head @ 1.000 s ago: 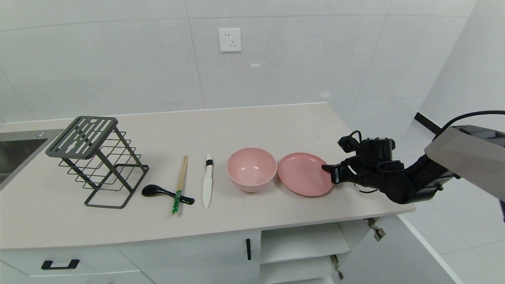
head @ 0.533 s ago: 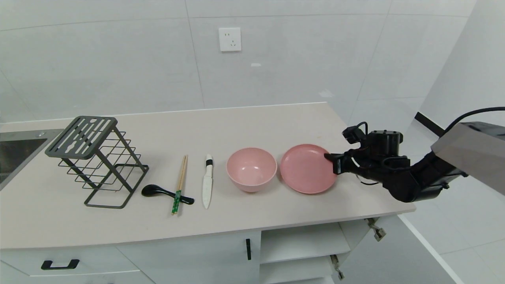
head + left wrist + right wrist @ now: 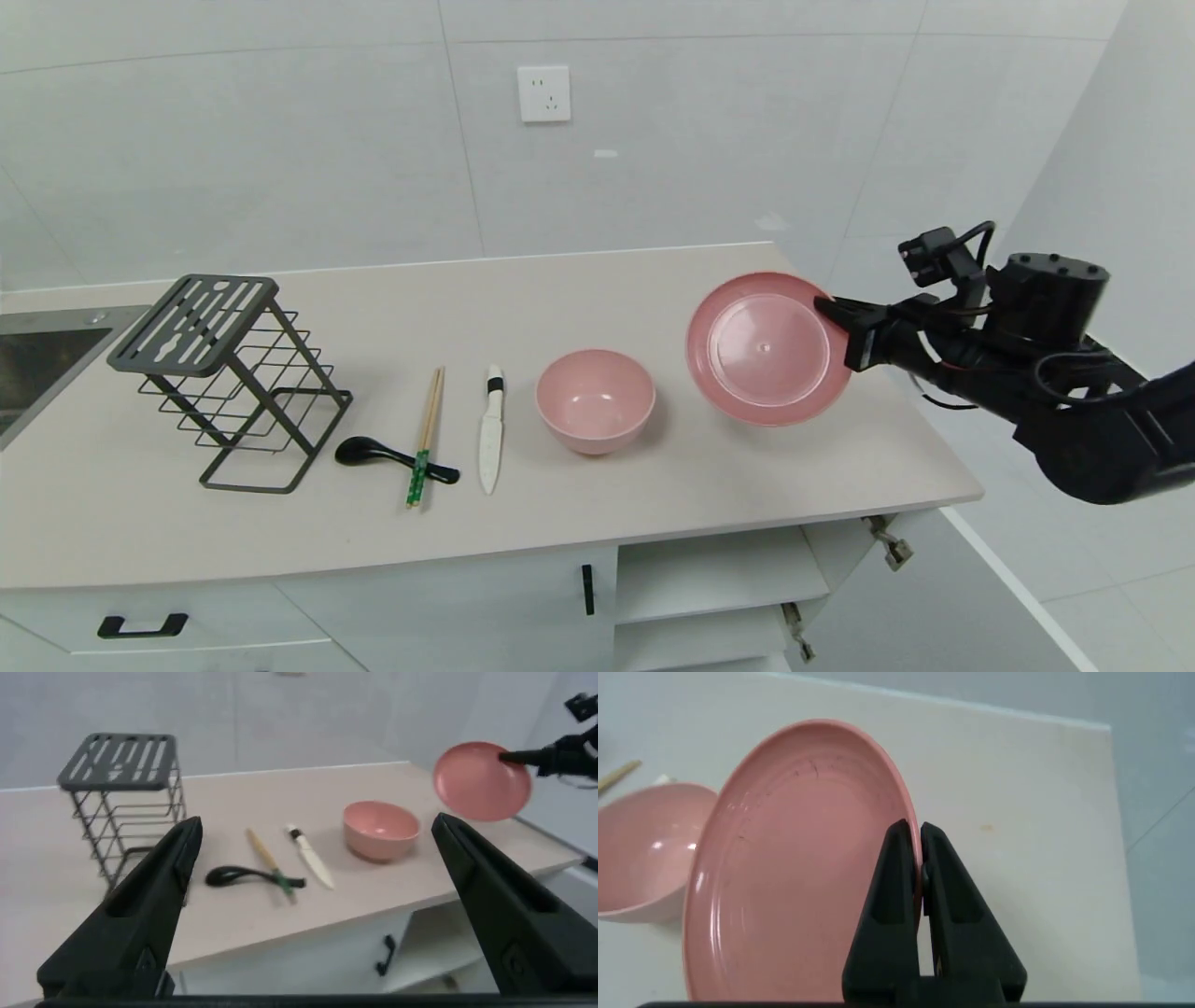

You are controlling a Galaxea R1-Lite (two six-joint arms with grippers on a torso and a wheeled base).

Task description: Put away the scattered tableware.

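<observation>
I find the right gripper [image 3: 834, 315] clenched on the rim of the round pink plastic plate [image 3: 766, 350]. The plate hangs clear of the beige countertop [image 3: 579, 289] near its right end, tipped steeply toward its edge. The right wrist view confirms both fingers [image 3: 898, 873] pinching the rim. The left gripper [image 3: 315, 831] stands spread wide, grasping nothing. Resting on the counter, right to left: a pink plastic bowl [image 3: 596, 399], a white knife [image 3: 490, 434], wooden chopsticks [image 3: 428, 425] crossing a black spoon [image 3: 366, 452] - and a dark wire rack [image 3: 224, 373].
</observation>
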